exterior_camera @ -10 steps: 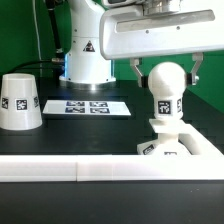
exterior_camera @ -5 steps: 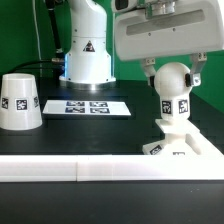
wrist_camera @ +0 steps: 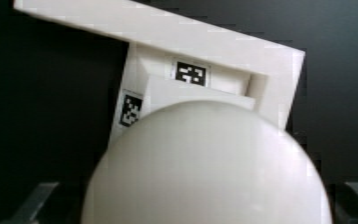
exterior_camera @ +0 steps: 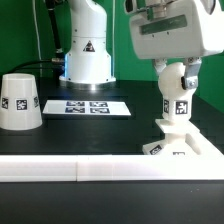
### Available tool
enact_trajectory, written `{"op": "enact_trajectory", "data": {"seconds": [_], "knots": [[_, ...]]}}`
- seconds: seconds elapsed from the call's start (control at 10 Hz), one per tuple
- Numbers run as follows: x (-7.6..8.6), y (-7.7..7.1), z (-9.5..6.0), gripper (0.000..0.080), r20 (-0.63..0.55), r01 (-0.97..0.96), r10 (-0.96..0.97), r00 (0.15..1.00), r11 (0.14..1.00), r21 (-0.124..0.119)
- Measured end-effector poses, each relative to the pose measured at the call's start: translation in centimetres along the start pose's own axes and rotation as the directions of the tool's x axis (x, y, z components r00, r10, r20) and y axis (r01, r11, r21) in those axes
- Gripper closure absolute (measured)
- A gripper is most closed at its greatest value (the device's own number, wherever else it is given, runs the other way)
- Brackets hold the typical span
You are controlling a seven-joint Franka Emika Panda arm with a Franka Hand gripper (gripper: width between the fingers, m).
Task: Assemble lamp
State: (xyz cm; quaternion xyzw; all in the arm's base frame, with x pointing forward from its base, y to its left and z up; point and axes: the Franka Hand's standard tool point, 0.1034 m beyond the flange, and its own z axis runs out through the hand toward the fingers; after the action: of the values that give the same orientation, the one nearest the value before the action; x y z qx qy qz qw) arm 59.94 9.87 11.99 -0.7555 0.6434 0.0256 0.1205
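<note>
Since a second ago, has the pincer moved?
Yes. The pincer, closed around the bulb, has shifted toward the exterior view's right, away from the marker board.

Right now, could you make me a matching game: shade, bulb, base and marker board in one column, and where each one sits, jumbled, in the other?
Things:
1. shade
2. bulb
3. base
4. marker board

Places:
A. under the bulb, at the exterior view's right
B. lying flat between shade and base
C. standing alone at the exterior view's left
D. upright on the base, between the fingers of the gripper

Pairs: 1-C, 2-D, 3-A, 4-B.
</note>
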Motion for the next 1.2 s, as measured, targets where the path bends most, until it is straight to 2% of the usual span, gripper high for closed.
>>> {"op": "enact_trajectory", "data": {"seconds": [0.3, 0.4, 0.5, 0.6, 0.7, 0.9, 1.2], "knots": [[-0.34, -0.14, 0.16, 0.0220, 0.018, -0.148, 0.148, 0.989, 0.989, -0.003], [-0.33, -0.13, 0.17, 0.0219, 0.018, -0.127, 0.127, 0.992, 0.992, -0.003], [-0.36, -0.10, 0.19, 0.0219, 0.017, -0.072, 0.072, 0.997, 0.997, -0.004], [-0.44, -0.05, 0.22, 0.0127, 0.018, -0.002, 0.002, 1.000, 1.000, -0.006], [-0.44, -0.05, 0.22, 0.0104, 0.019, 0.083, -0.083, 0.996, 0.997, -0.004], [0.06, -0.06, 0.19, 0.0101, 0.022, 0.339, -0.339, 0.940, 0.941, -0.003], [0.02, -0.05, 0.21, 0.0100, 0.022, 0.502, -0.502, 0.865, 0.865, 0.001]]}}
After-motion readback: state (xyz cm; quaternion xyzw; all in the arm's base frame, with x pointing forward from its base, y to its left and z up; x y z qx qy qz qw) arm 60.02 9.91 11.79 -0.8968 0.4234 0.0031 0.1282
